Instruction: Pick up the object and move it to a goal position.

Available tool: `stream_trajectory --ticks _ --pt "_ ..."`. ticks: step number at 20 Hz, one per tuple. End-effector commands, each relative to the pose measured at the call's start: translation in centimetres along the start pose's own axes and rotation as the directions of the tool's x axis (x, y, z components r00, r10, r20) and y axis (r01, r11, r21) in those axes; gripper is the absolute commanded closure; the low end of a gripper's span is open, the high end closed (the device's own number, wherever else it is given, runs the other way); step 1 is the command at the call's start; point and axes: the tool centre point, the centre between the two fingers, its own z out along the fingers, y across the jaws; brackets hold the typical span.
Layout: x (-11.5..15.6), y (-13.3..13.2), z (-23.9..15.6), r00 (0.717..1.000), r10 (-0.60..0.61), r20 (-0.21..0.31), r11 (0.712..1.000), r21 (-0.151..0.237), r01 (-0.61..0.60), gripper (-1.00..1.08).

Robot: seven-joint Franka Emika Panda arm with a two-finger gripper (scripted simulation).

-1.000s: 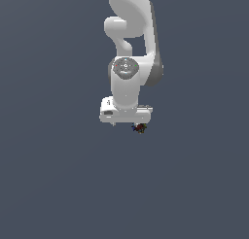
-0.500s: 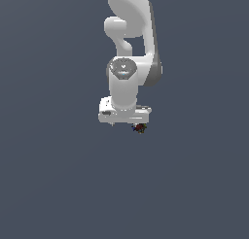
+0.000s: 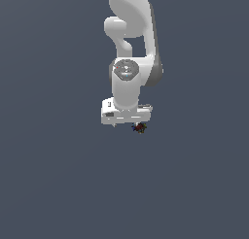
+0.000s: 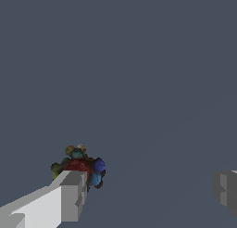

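The object [image 3: 140, 128] is a tiny dark clump with red, green and blue flecks, lying just under the white hand on the exterior view's right side. In the wrist view the object [image 4: 79, 166] sits right at the tip of one grey finger [image 4: 69, 197], touching or nearly touching it, outside the gap. The other finger [image 4: 227, 190] is far off across the frame. My gripper [image 4: 149, 187] is open wide and holds nothing. In the exterior view my gripper [image 3: 127, 122] hangs straight down from the white arm.
Plain dark grey-blue ground fills both views. No other objects, containers or edges show.
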Motion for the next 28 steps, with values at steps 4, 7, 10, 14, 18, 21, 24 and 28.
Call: stream_trajectory --ticks 4,7,10,14,18,21,24,28 --pt "-0.5 -0.9 0.8 0.993 -0.119 -0.004 0.993 -0.005 0.119 -0.92" --pt "-0.8 -1.5 1.4 0.979 -0.206 -0.007 0.979 -0.008 0.206 -0.92" --pt "-1.2 -2.2 2.0 0.953 -0.303 -0.01 0.953 -0.012 0.303 -0.92" --pt "-1.8 -3.3 2.8 0.904 -0.428 -0.014 0.904 -0.018 0.428 -0.92" --pt "-2.5 -4.3 3.6 0.837 -0.547 -0.017 0.837 -0.023 0.546 -0.92" --pt "-3.0 -5.1 4.2 0.777 -0.629 -0.02 0.777 -0.028 0.629 -0.92" --pt "-3.5 -5.9 4.7 0.716 -0.698 -0.022 0.716 -0.032 0.697 -0.92" --pt "-4.0 -6.7 5.2 0.643 -0.765 -0.024 0.644 -0.037 0.764 -0.92"
